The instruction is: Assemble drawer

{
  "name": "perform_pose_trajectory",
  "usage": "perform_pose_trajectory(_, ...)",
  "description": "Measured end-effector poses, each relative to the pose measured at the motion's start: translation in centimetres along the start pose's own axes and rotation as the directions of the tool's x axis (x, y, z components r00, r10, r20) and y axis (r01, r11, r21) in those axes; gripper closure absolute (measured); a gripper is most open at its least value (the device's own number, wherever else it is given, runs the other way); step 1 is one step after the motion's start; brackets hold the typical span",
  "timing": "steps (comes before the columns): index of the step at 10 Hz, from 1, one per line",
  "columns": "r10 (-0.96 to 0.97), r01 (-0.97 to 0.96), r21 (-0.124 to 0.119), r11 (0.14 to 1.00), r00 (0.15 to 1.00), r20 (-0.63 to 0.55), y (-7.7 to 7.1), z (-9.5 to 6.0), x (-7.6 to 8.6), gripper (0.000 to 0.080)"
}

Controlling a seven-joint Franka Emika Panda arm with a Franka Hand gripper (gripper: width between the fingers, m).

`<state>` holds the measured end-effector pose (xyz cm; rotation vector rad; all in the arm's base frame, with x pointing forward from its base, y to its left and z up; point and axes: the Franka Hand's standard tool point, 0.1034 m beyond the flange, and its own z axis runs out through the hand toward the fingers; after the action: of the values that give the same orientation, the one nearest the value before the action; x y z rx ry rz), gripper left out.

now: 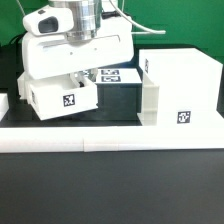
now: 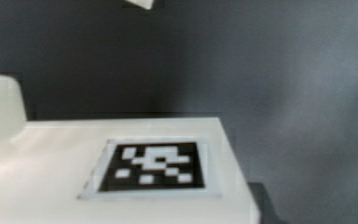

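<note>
The claw (image 1: 82,72) was closed on the small drawer box (image 1: 62,98) at centre left of the exterior frame. The box was slightly tilted near the larger case (image 1: 180,85) at right, probably awaiting insertion. The box's front wall partly hid the fingers.

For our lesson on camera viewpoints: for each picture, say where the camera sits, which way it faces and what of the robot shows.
Exterior view: off the arm, looking slightly down across the table at the small box and large casing; arm end and gripper show.
Wrist view: on the wrist, facing down at a tagged white part; no gripper clearly shows.
Shared: the dark table and tagged white parts.
</note>
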<state>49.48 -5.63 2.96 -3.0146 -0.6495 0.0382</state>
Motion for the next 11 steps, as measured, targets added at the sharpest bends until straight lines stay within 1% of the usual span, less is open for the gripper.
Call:
perform_pose_trajectory(2, -0.227, 0.227, -0.003, 0.974, 0.974, 0.011, -0.4, 0.3, 0.2, 0.0757)
perform_pose_trajectory(3, -0.334, 0.334, -0.012, 0.943, 0.943, 0.016, -0.5, 0.3, 0.8, 0.0757)
perform_pose_trajectory(4, -0.447, 0.447, -0.018, 0.894, 0.894, 0.027, -0.4, 0.4, 1.2, 0.0757)
perform_pose_trajectory(5, -0.514, 0.515, -0.02, 0.857, 0.857, 0.039, -0.4, 0.5, 1.3, 0.0757)
perform_pose_trajectory(6, -0.522, 0.523, -0.019, 0.852, 0.852, 0.04, -0.2, 0.6, 1.2, 0.0757)
perform_pose_trajectory(7, -0.594, 0.595, -0.017, 0.804, 0.804, 0.046, 0.0, 0.6, 1.0, 0.0757)
perform_pose_trajectory(8, -0.625, 0.626, -0.015, 0.78, 0.779, 0.048, 0.1, 0.6, 1.0, 0.0757)
perform_pose_trajectory(10, -0.758, 0.76, -0.008, 0.65, 0.649, 0.063, 0.4, 0.6, 0.8, 0.0757)
perform_pose_trajectory(11, -0.812, 0.814, -0.002, 0.58, 0.579, 0.074, 0.4, 0.5, 1.0, 0.0757)
